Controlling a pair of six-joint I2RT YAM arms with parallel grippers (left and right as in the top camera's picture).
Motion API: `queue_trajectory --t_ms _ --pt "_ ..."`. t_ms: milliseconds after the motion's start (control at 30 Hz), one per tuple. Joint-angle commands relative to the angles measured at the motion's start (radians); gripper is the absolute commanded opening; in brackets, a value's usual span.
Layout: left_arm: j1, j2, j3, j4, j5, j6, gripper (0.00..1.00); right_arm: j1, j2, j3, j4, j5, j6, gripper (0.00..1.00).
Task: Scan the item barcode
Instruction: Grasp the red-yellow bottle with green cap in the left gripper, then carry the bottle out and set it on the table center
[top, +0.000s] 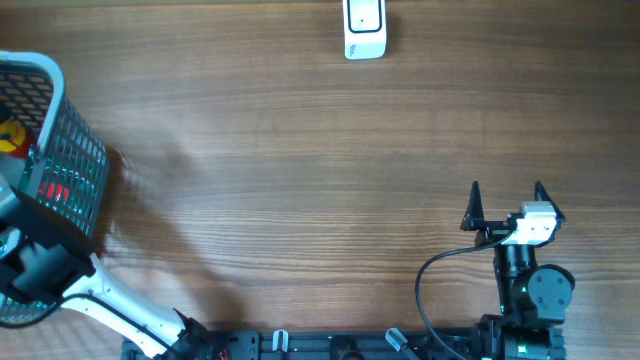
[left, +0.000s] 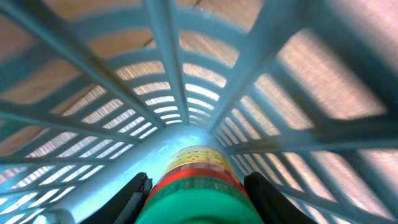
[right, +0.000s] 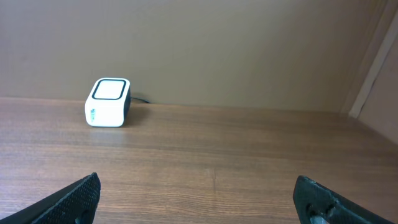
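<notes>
To fetch an item, the left hand (left: 196, 183) sits inside the blue basket (top: 78, 150), half-open around a green-and-red tub (left: 193, 193), grip unclear; the empty right hand (top: 507, 192) gapes wide toward the scanner (top: 364, 30).

Green-and-red canister (left: 194, 186) between the two black jaws, inside blue slatted basket (left: 168, 62).

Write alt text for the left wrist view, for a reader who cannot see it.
The left gripper has its jaws on either side of a cylindrical item banded green, red and yellow, deep inside a blue slatted basket. Whether the jaws press on it is unclear. The wooden table shows through the slats.
</notes>
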Motion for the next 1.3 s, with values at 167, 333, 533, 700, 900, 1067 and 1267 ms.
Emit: queue_trajectory --t_ms 167,333,533,700,900,1067,1267 --pt "-0.053 -0.460 0.001 -0.024 -0.055 -0.061 0.36 -0.006 -0.004 -0.001 0.003 -0.011 -0.006 1.00" --pt "-0.372 -0.868 0.001 -0.051 -0.078 -0.077 0.37 -0.006 -0.004 -0.001 0.003 -0.011 -0.006 1.00" --pt "-1.007 -0.714 0.001 -0.379 -0.584 -0.217 0.27 -0.006 -0.004 -0.001 0.003 -0.011 -0.006 1.00" --pt "-1.176 -0.379 0.001 -0.624 -0.748 -0.434 0.21 -0.006 -0.004 -0.001 0.003 -0.011 -0.006 0.99" --pt "-1.191 0.002 -0.002 -0.705 -0.766 -0.458 0.20 -0.006 -0.004 -0.001 0.003 -0.011 -0.006 1.00" --pt "-1.291 0.130 -0.050 -0.703 -0.743 -0.401 0.20 -0.006 -0.004 -0.001 0.003 -0.011 -0.006 1.00" --pt "-1.371 0.132 -0.272 -0.547 -0.695 -0.277 0.24 -0.006 -0.004 -0.001 0.003 -0.011 -0.006 1.00"
